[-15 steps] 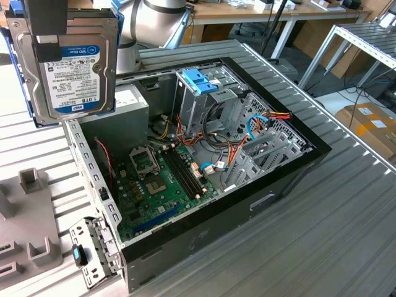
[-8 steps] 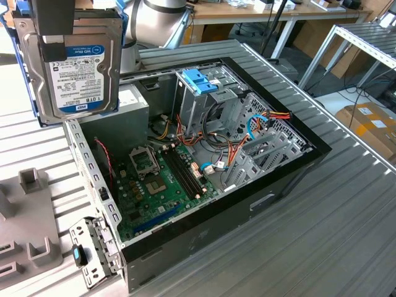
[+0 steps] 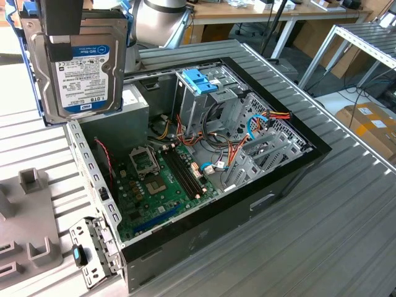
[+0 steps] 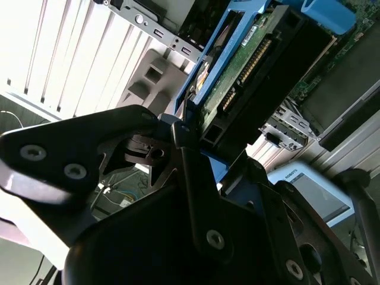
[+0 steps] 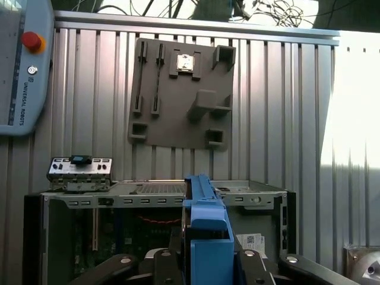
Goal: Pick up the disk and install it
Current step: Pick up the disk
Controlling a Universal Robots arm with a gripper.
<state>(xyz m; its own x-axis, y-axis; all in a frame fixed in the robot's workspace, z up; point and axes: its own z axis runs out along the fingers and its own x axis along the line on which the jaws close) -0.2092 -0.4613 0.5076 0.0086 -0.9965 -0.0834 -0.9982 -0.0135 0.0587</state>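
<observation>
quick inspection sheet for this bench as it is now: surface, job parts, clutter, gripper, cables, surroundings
surface: ribbed grey metal table, carrying an open black computer case that lies on its side.
job's things: silver metal hard disk with a white and blue label and blue side rails, held in the air, not yet in the case.
clutter: grey plastic fixture plate beside the case; blue plastic bracket on the drive cage.
grippers: black gripper, shut on the disk.
cables: red, yellow and orange wire bundle and blue cable, both inside the case.
surroundings: wooden workbench; cardboard box.
</observation>
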